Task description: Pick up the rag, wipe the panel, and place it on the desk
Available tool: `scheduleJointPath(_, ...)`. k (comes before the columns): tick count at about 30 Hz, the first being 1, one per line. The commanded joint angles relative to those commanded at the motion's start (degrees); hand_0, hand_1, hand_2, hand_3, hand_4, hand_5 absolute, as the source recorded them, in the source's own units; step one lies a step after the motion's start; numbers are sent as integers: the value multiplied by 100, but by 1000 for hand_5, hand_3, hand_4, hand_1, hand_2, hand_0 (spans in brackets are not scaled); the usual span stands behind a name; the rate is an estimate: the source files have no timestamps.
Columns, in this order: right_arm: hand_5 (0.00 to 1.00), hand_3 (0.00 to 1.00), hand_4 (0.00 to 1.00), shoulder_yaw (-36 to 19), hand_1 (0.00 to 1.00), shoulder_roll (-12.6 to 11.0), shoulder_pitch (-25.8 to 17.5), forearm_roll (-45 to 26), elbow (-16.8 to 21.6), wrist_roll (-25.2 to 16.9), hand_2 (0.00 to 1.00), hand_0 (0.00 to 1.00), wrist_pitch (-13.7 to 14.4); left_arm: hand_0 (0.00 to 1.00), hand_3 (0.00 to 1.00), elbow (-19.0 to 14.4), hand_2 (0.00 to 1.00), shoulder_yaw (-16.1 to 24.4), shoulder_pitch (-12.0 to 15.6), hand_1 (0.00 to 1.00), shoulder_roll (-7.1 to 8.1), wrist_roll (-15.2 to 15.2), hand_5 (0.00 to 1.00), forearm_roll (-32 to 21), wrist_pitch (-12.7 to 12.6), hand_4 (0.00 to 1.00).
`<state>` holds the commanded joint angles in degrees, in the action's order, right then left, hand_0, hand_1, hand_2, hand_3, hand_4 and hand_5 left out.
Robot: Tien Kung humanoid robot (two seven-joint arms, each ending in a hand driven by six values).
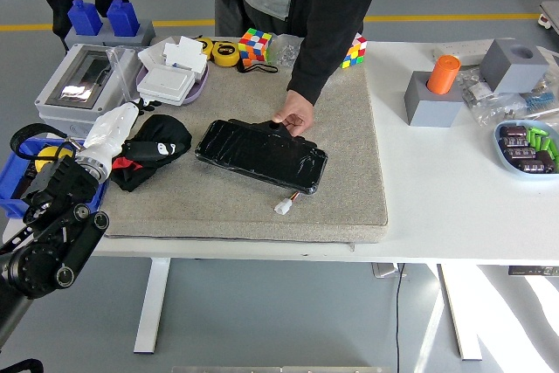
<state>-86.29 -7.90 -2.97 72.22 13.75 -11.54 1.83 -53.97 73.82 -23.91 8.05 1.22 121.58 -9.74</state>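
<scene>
A grey mat (349, 189) covers the white table (454, 216). On it the black panel (260, 154) lies slanted, a person's hand (295, 116) pressing its far edge. Left of it the robot's left hand (112, 133), white-gloved, rests against the black rag (155, 148); whether it grips is unclear. Two Rubik's cubes (255, 44) sit far; no writing is readable

One camera is looking forward and down from high on the robot's side, taking in the whole bench (454, 207) from moderately far.
</scene>
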Motion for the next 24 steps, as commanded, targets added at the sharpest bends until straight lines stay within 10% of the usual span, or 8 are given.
scheduleJointPath(17, 352, 525, 878, 49, 601, 10, -12, -43, 29, -29, 528, 590, 11, 747, 786, 421, 773, -131, -115, 744, -53, 255, 378, -156, 134, 998)
scheduleJointPath(18, 351, 525, 878, 60, 601, 9, -11, -50, 33, -28, 528, 590, 10, 553, 724, 451, 666, -158, -138, 625, -59, 264, 160, -187, 133, 927)
scheduleJointPath(23, 351, 525, 878, 118, 601, 8, 1, -96, 60, -36, 528, 590, 16, 553, 724, 587, 666, -255, -232, 625, -101, 244, 160, -218, 85, 927)
scheduleJointPath(24, 351, 524, 878, 117, 598, 12, 1, -99, 60, -42, 527, 590, 21, 376, 589, 614, 555, -276, -248, 494, -113, 207, 2, -212, 49, 769)
